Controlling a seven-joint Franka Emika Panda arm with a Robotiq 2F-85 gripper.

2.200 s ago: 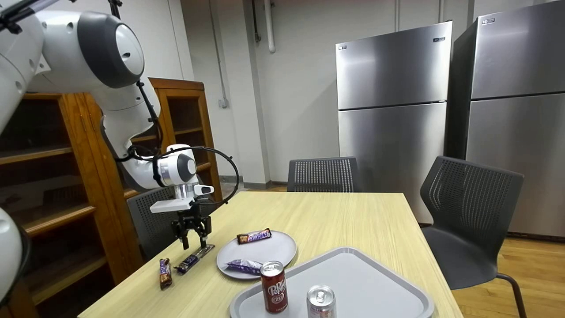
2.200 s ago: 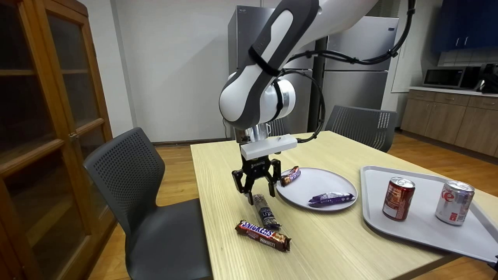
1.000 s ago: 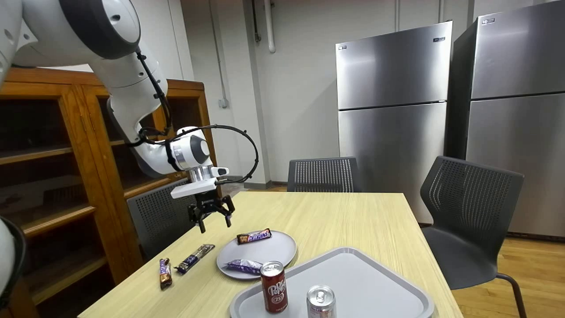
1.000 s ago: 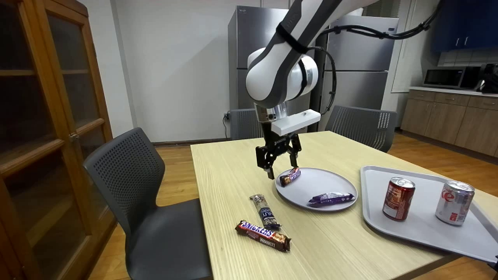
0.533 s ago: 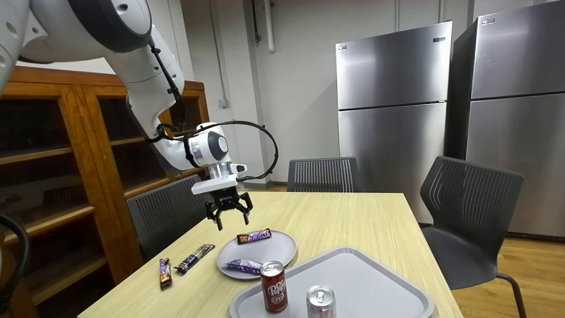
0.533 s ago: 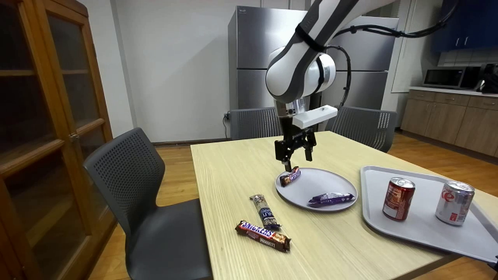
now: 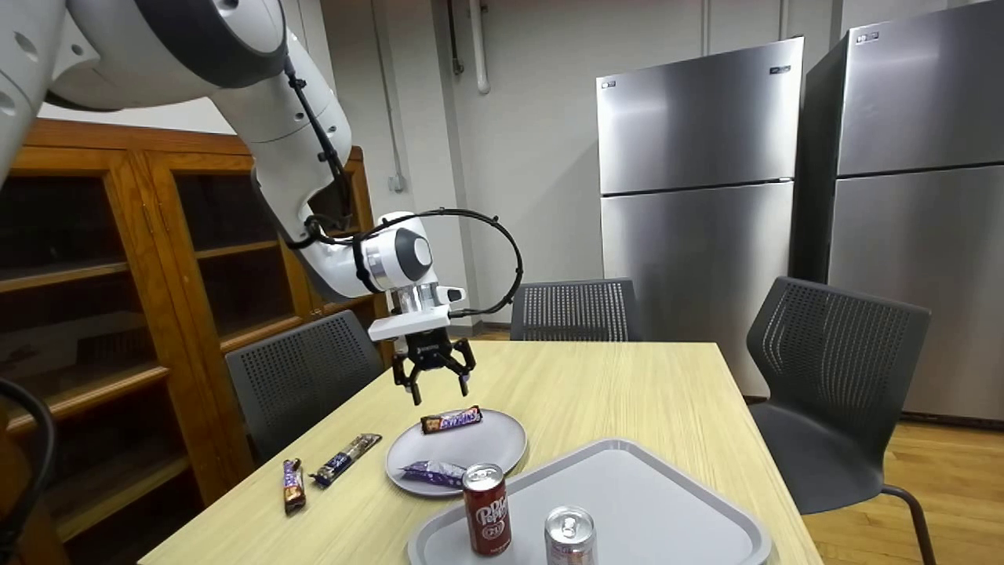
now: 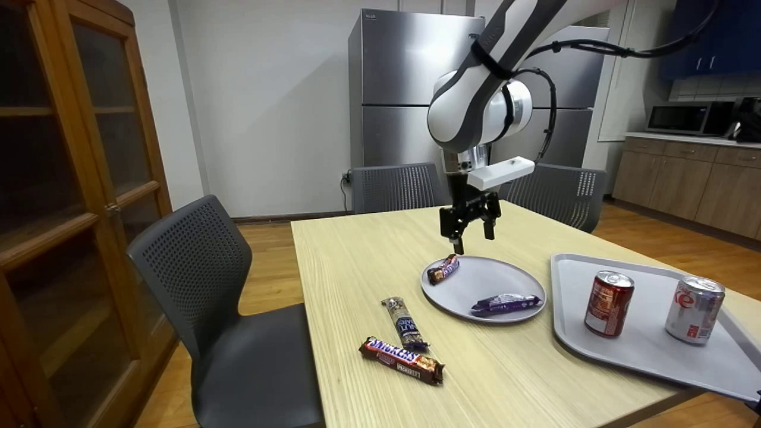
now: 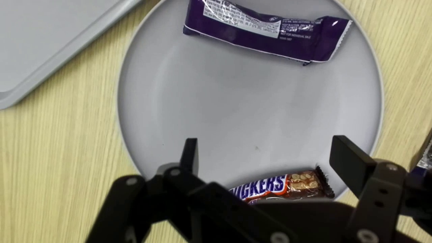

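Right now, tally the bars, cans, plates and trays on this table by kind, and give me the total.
Plate: 1
Tray: 1
Cans: 2 (red can, silver can)
Bars: 4 (Snickers on the plate, purple bar, blue-labelled bar, Snickers off the plate)
Total: 8

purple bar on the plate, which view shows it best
The wrist view: the purple bar appears large there, seen from above with its printed label, though the frame clips one edge. Both exterior views show it small on the plate; in an exterior view the red can appears to cover one end.
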